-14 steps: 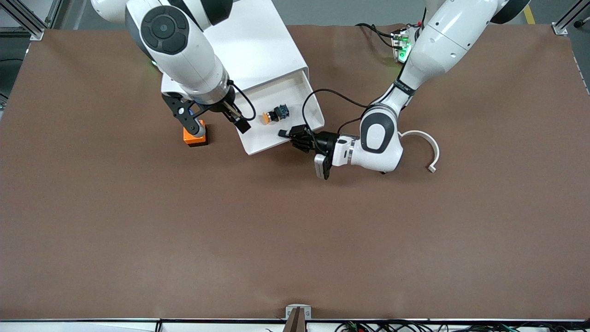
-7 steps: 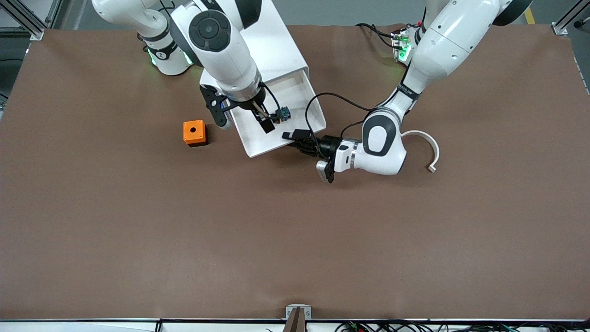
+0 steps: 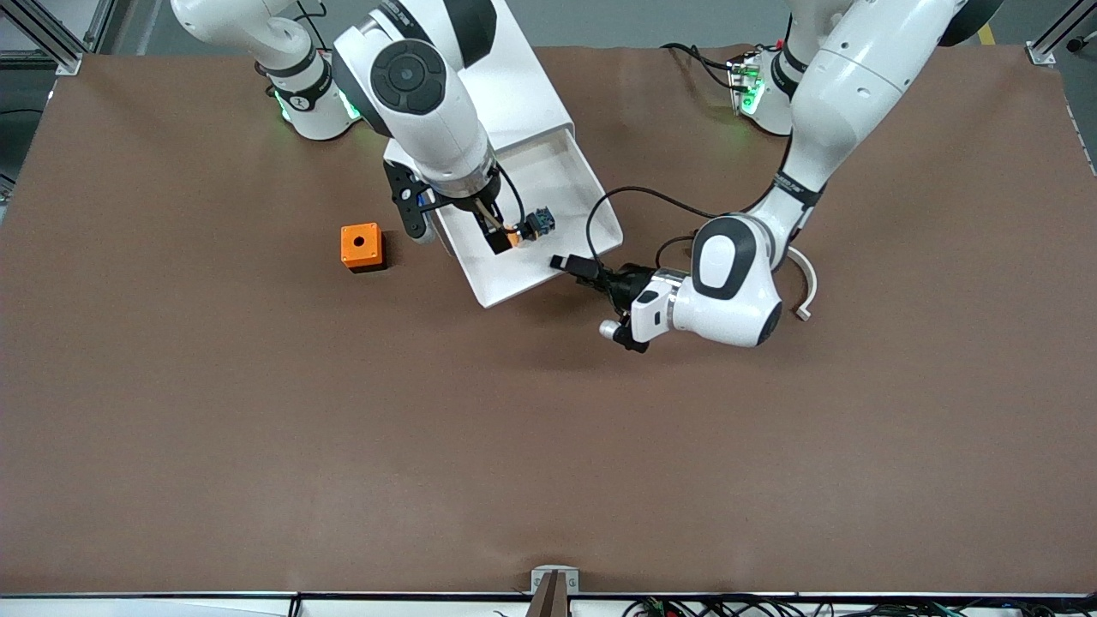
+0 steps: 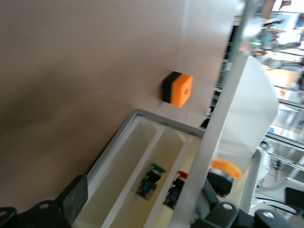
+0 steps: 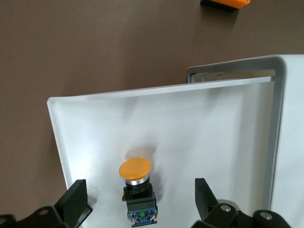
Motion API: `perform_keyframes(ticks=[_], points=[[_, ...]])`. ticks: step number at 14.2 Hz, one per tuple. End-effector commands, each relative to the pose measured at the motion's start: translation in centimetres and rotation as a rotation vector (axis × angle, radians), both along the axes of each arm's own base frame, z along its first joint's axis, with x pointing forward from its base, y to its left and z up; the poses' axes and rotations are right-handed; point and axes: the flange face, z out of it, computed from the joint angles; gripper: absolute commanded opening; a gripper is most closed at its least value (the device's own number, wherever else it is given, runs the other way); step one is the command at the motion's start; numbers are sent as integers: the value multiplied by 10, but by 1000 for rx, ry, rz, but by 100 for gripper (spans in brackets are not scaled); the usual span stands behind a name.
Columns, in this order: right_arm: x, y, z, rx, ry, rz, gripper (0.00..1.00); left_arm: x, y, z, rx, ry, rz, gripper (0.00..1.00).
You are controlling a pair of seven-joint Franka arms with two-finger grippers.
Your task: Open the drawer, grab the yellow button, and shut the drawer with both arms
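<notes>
The top drawer (image 3: 559, 167) stands pulled out of the white cabinet (image 3: 514, 77). The button (image 3: 530, 226), with an orange-yellow cap and a dark body, lies on its side in the drawer. My right gripper (image 3: 457, 230) hangs open over the drawer. In the right wrist view the button (image 5: 137, 187) lies between the gripper's (image 5: 140, 202) spread fingers on the drawer floor (image 5: 190, 133). My left gripper (image 3: 576, 267) is open at the drawer's front edge, near its middle. In the left wrist view, my left gripper (image 4: 140, 211) straddles the drawer's front wall (image 4: 219, 123).
An orange cube with a hole (image 3: 361, 246) sits on the table beside the drawer, toward the right arm's end; it also shows in the left wrist view (image 4: 178, 89). A white curved part (image 3: 804, 278) lies by the left arm. Green-capped (image 4: 152, 179) and red-capped buttons lie in lower drawers.
My right gripper swung from over the orange cube to over the button in the drawer. The drawer slid farther out, and my left gripper moved with its front edge.
</notes>
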Motion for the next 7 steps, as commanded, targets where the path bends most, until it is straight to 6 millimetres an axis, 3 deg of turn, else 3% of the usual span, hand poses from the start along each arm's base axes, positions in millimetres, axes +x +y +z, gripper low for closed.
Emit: perform_keyframes(ticks=[1, 5, 7], points=[[-6, 11, -11, -3, 13, -42, 100, 21, 22, 29, 108, 38, -11, 100], [-18, 39, -21, 19, -20, -7, 100, 31, 27, 53, 182, 36, -14, 100], [-16, 41, -25, 21, -24, -9, 100, 45, 36, 67, 265, 4, 2, 100]])
